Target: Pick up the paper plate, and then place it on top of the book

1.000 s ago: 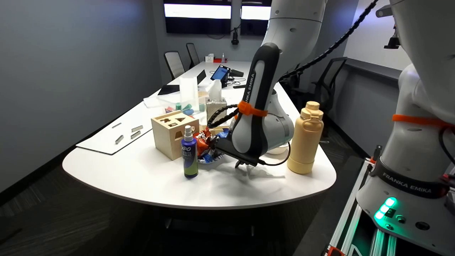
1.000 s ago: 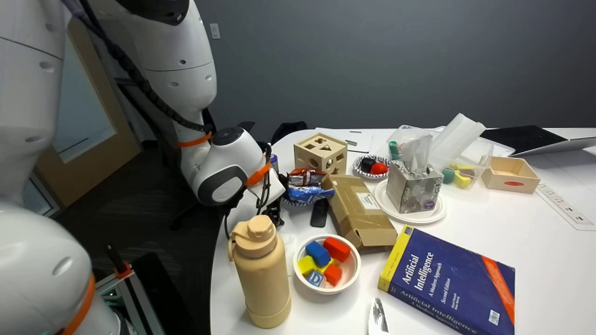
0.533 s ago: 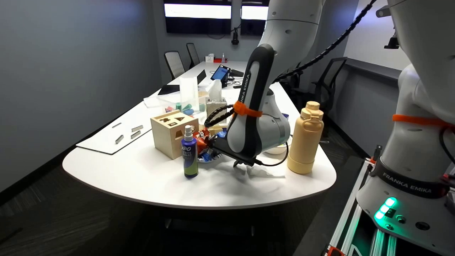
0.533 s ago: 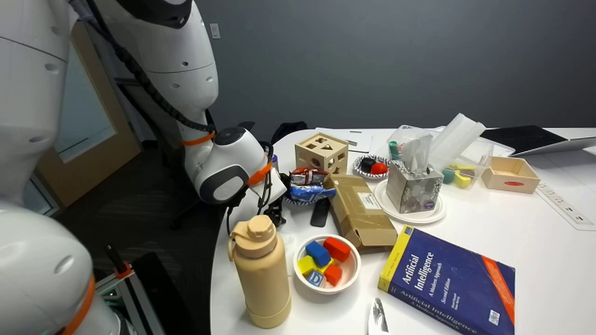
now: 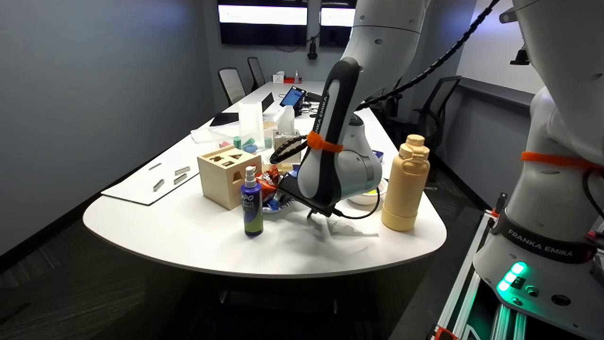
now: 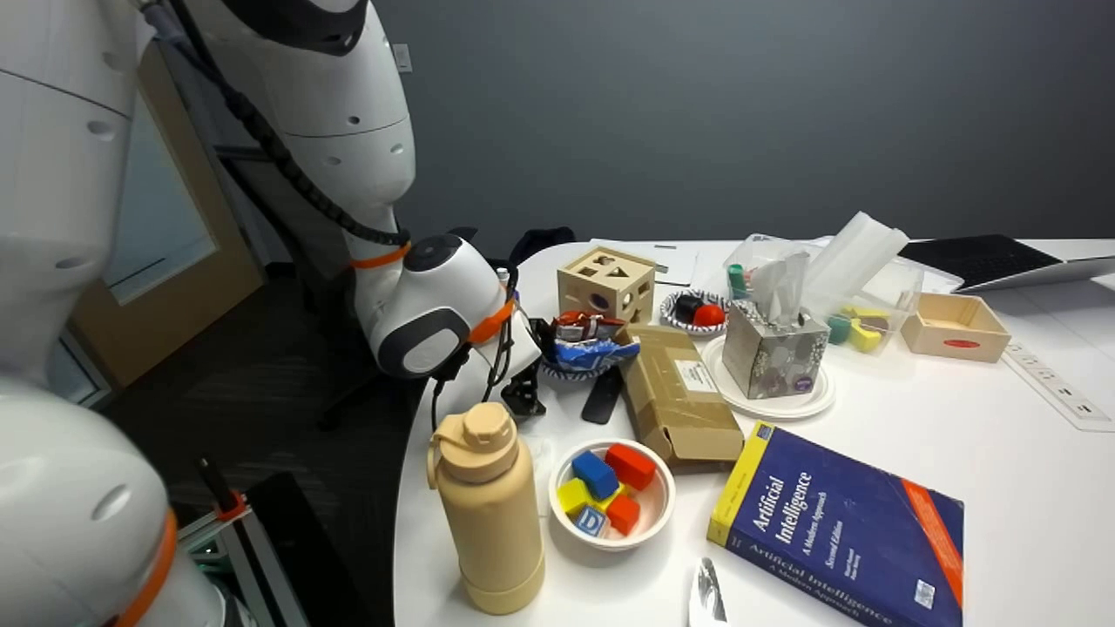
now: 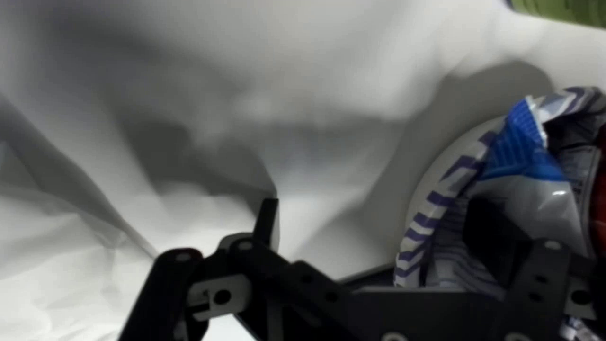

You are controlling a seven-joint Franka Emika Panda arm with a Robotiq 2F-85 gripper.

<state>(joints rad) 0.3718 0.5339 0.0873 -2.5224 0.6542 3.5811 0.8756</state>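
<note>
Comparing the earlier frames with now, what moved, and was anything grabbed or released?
The claw moved away from the robot's base, and the patterned plate, its snack bags and the wooden cube shifted slightly the same way; the cardboard box turned a little. No grab or release shows: the claw is open. The book, white bowl and tan bottle stayed put.

Screens [image 5: 262, 21] glare, soft shadows pool on the table [image 5: 207, 236] — the wrist view seems slightly unfocused.
</note>
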